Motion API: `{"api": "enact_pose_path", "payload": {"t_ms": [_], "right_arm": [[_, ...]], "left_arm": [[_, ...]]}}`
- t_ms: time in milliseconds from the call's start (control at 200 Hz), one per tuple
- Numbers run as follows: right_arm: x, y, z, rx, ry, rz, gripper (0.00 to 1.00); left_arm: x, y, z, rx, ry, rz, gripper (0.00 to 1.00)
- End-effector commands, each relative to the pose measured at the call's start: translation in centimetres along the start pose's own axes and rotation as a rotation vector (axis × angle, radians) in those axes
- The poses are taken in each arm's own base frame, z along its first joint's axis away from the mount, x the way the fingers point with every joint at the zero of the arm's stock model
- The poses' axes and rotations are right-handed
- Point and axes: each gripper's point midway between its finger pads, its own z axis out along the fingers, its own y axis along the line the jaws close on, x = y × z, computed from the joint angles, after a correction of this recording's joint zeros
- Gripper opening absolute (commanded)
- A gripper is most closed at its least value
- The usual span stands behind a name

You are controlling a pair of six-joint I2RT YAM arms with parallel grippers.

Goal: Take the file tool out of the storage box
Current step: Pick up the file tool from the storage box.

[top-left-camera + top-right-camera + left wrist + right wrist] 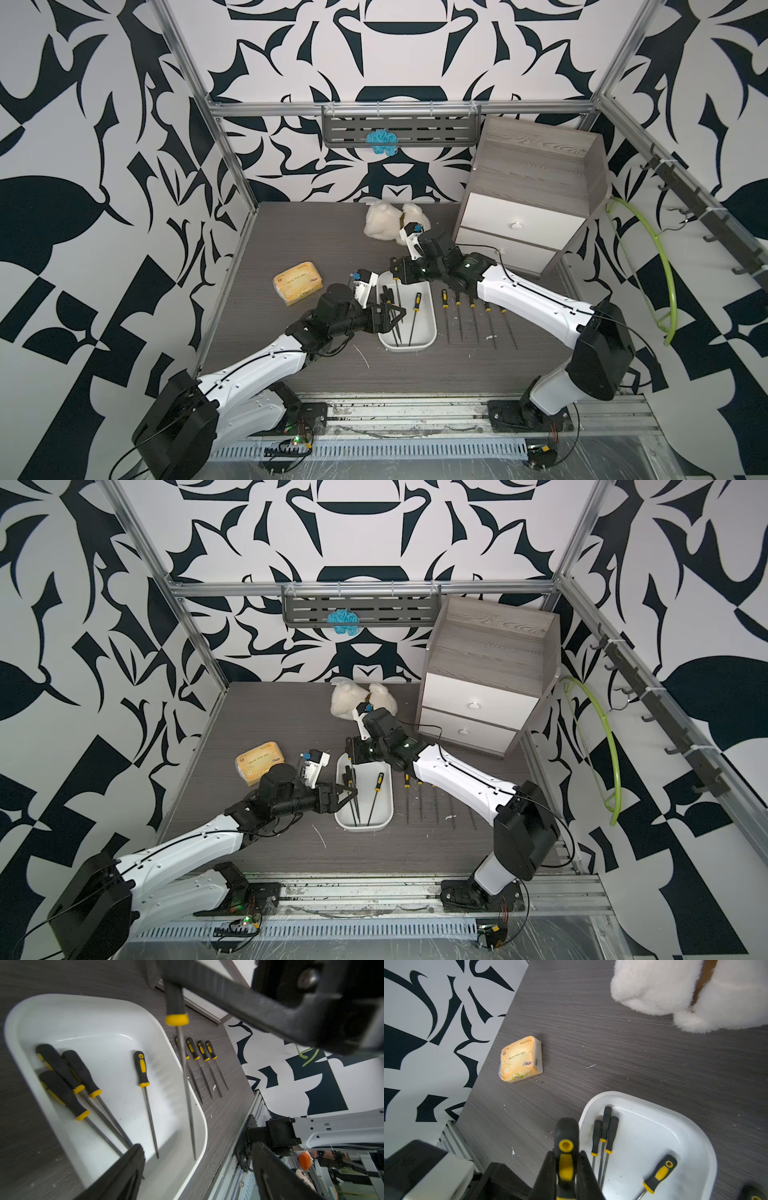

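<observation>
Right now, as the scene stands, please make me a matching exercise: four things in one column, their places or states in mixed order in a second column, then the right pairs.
1. right gripper
2. left gripper
3. yellow packet
4. row of files

A. open, over the storage box
B. on the table, right-arm side of the box
C. shut on a file, at its handle
D. on the table, left-arm side of the box

Pairs: 1-C, 2-A, 3-D, 4-B
</observation>
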Motion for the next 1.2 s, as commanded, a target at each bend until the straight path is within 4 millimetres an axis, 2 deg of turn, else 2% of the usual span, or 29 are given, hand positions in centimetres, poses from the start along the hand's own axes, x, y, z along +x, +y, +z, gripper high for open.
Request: {"api": "enact_pose_path", "payload": {"t_ms": [0,70,120,470,515,570,615,650,685,785,830,885,935,1005,1195], "right_arm": [[-2.2,2.0,-1.0,-0.092,-0.091,0.015,0.00],[-2.3,1.9,-1.2,-0.087,-0.106,0.012,0.00],[-2.2,1.8,-1.2,-0.089,-0.107,0.012,0.00],[-2.3,1.7,-1.6,-0.089,-0.132,0.014,0.00],[-2.2,1.7,-1.7,-0.091,-0.135,0.012,0.00],[-2.2,1.7,-1.8,-0.092,-0.137,0.013,0.00],[-2.2,1.8,-1.9,-0.095,-0.139,0.013,0.00],[-2.3,1.8,-2.0,-0.094,-0.142,0.013,0.00],[-2.2,1.7,-2.0,-0.092,-0.142,0.013,0.00],[-2.1,1.7,-1.7,-0.100,-0.140,0.022,0.00],[-2.0,1.7,-1.5,-0.102,-0.134,0.024,0.00],[-1.9,1.6,-1.4,-0.101,-0.132,0.023,0.00],[-1.9,1.5,-1.3,-0.096,-0.132,0.023,0.00],[-1.9,1.4,-1.3,-0.089,-0.133,0.019,0.00],[-1.7,1.1,-0.9,-0.083,-0.127,0.020,0.00]], "left_arm": [[0.2,-0.3,0.3,0.026,0.013,-0.007,0.74],[0.4,-0.2,0.5,0.025,0.029,-0.013,0.62],[0.5,-0.3,0.7,0.035,0.037,-0.018,0.57],[1.0,0.2,1.5,0.033,0.075,-0.048,0.52],[1.0,0.3,1.7,0.027,0.079,-0.052,0.45],[1.1,0.1,1.8,0.039,0.089,-0.054,0.42],[1.1,0.1,1.8,0.045,0.086,-0.055,0.31],[1.1,0.1,1.8,0.046,0.086,-0.057,0.27],[1.2,0.1,1.9,0.041,0.091,-0.059,0.28],[1.1,0.3,2.0,0.035,0.093,-0.062,0.38],[1.2,0.4,2.1,0.032,0.098,-0.065,0.30],[1.3,0.3,2.1,0.034,0.104,-0.065,0.28],[1.3,0.3,2.1,0.034,0.104,-0.065,0.21],[1.3,0.5,2.0,0.025,0.102,-0.067,0.19],[1.5,0.7,2.0,0.010,0.108,-0.070,0.03]]}}
